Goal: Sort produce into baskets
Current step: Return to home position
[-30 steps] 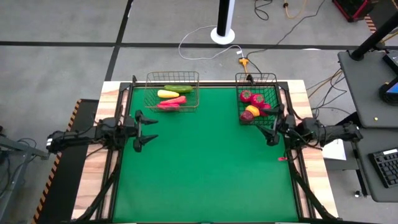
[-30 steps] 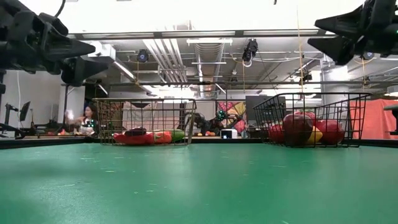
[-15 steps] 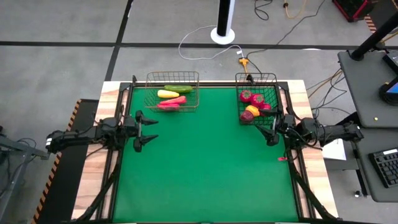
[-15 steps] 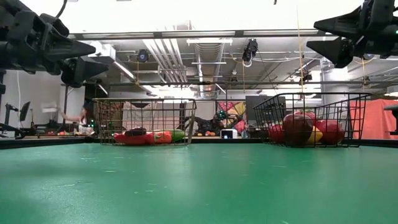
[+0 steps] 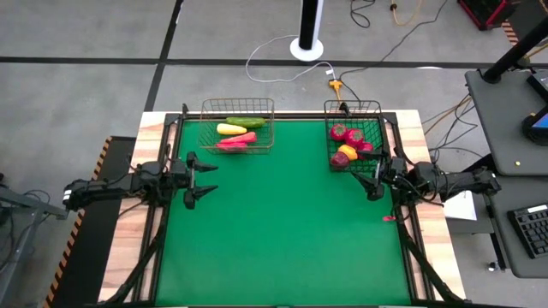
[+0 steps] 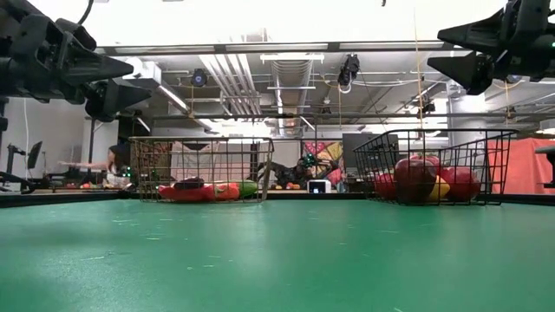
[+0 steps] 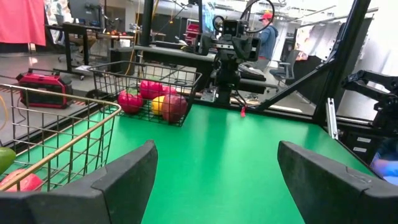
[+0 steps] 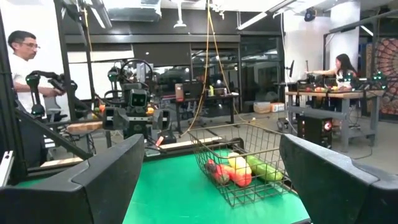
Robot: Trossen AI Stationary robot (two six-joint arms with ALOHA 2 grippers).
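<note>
1. The left claw (image 5: pixel 208 179) hovers over the 9 o'clock edge of the green-topped counter (image 5: pixel 282 231). Its two dark fingers are spread wide with nothing between them.
2. The right claw (image 5: pixel 372 181) hangs over the 3 o'clock edge. Its fingers are just as wide apart and also hold nothing.
3. In the low view both claws sit well above the counter surface, touching neither basket.
4. The wide tan wire-mesh basket (image 5: pixel 237 101) stands at about 11 o'clock on the counter, against the far edge.
5. Inside it, the long green cucumber (image 5: pixel 246 122) lies toward 12 o'clock. The long yellow piece (image 5: pixel 230 129) is just beside it, and the red chilies (image 5: pixel 238 139) lie toward 6 o'clock.
6. The narrower black wire-mesh basket (image 5: pixel 353 103) stands at about 1 o'clock, well apart from the tan one. Its near end is just beside the right claw.
7. It holds round pieces packed together. A red round fruit (image 5: pixel 340 131) and a pink round fruit (image 5: pixel 355 136) sit toward 12 o'clock. The yellow lemon (image 5: pixel 347 152) and a dark-red round fruit (image 5: pixel 340 160) sit toward 6 o'clock.
8. Beyond the counter, a person (image 6: pixel 113 161) sits at a desk in the room.
</note>
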